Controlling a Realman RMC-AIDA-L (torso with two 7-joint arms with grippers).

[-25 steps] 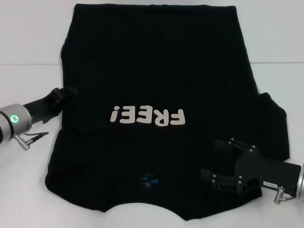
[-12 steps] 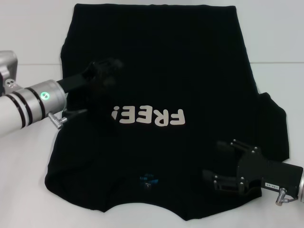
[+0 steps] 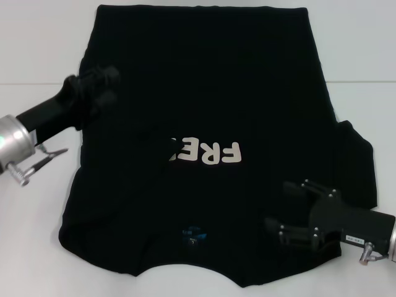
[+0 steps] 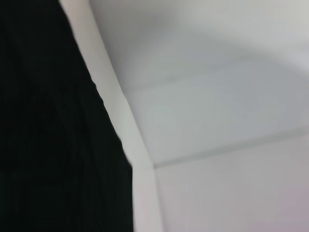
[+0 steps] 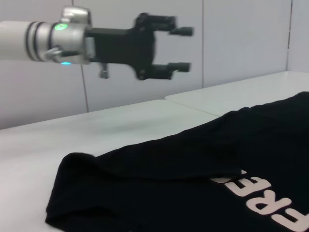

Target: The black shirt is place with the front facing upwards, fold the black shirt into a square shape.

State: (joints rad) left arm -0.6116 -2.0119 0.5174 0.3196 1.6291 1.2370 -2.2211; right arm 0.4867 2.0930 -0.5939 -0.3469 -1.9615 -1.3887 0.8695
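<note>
The black shirt (image 3: 247,93) lies spread on the white table (image 3: 37,49), with its collar and blue neck label (image 3: 193,234) towards me. Its left sleeve is folded inward and covers the end of the white lettering (image 3: 207,152). My left gripper (image 3: 104,83) is over the shirt's left edge. In the right wrist view it (image 5: 181,48) hangs open and empty in the air above the shirt (image 5: 183,159). My right gripper (image 3: 281,205) is open, low over the shirt's near right shoulder, holding nothing. The left wrist view shows only black cloth (image 4: 48,145), the table and the wall panels beyond.
The right sleeve (image 3: 359,164) sticks out flat on the right. Bare white table (image 3: 359,55) lies on both sides of the shirt. A seam (image 3: 37,84) crosses the table surface behind the arms.
My left gripper carried the left sleeve inward over the shirt, let it go and drew back to the left. The fold now hides the "E!" of the lettering. The right arm barely moved.
</note>
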